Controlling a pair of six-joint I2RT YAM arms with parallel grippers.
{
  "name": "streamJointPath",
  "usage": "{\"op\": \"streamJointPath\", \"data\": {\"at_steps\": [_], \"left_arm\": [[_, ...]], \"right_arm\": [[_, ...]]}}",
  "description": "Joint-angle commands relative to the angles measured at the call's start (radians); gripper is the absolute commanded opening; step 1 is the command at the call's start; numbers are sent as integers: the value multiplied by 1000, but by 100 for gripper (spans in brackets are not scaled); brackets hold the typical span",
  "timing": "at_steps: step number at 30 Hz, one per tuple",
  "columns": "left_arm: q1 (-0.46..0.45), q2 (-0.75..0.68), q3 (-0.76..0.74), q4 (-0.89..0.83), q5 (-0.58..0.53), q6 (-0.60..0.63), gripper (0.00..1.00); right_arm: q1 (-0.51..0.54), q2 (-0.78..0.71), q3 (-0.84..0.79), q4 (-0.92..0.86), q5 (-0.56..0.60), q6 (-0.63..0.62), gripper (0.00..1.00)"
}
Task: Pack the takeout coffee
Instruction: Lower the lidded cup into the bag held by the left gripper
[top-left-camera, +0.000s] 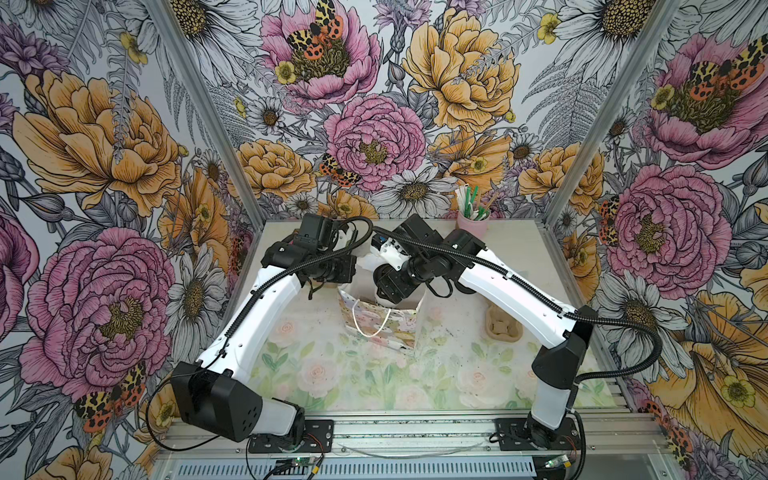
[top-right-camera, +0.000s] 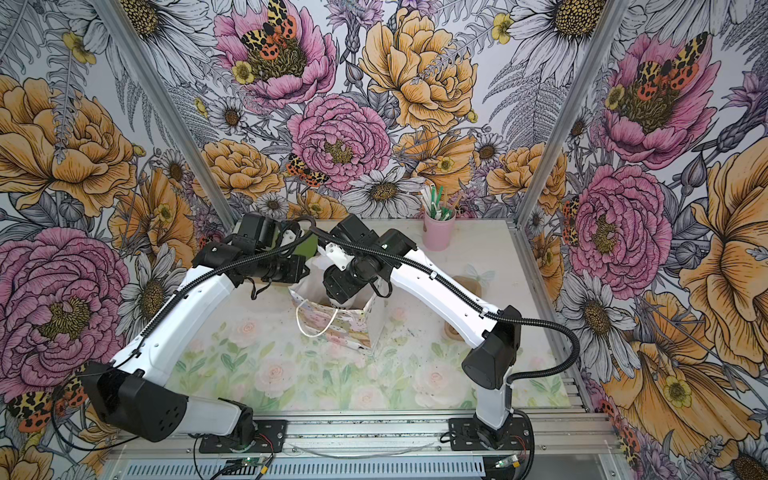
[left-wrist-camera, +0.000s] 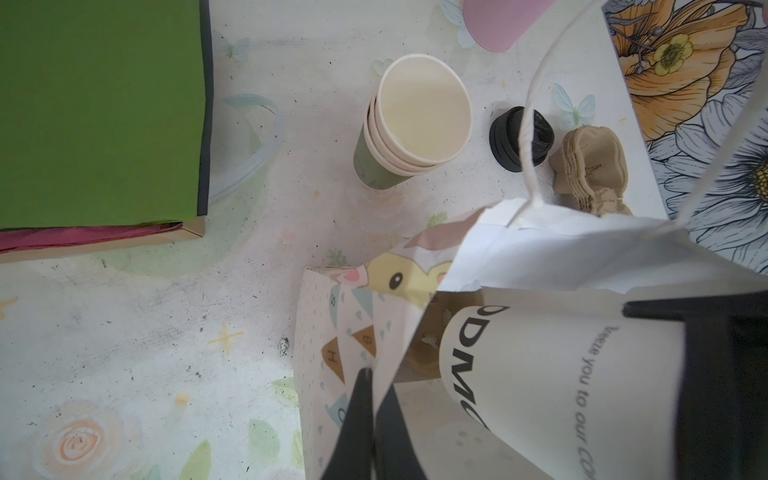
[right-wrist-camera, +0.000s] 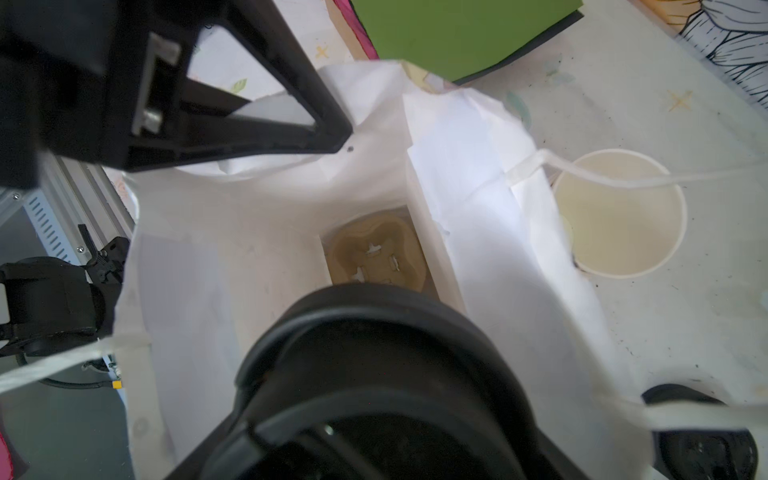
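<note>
A patterned white paper bag (top-left-camera: 386, 328) (top-right-camera: 345, 328) stands open mid-table. My left gripper (left-wrist-camera: 372, 374) is shut on the bag's rim, one finger on each side of the paper; its black fingers (right-wrist-camera: 291, 124) also show in the right wrist view. The takeout coffee (left-wrist-camera: 540, 374), a white cup with dark lettering, hangs tilted in the bag's mouth. Its black lid (right-wrist-camera: 374, 365) fills the right wrist view, where my right gripper (right-wrist-camera: 380, 436) holds the cup. A brown cup carrier (right-wrist-camera: 376, 253) lies on the bag's bottom, below the cup.
To the right of the bag stand a stack of lidless cups (left-wrist-camera: 415, 120), loose black lids (left-wrist-camera: 519, 137) and stacked brown carriers (left-wrist-camera: 590, 166). A green-topped box (left-wrist-camera: 99, 108) sits at the back left. A pink cup of straws (top-left-camera: 473, 226) stands at the back right.
</note>
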Motion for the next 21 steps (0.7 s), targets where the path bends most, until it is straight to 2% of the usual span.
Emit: {"op": "streamJointPath", "data": {"at_steps": [1,21], "left_arm": [[-10,-2,7,22,-13,5,2],[-5,-4,2,27,-12,7,2]], "right_arm": [[-1,24,-17,-3,17,-15,81],[-28,100,-58,-19,25,-50,81]]}}
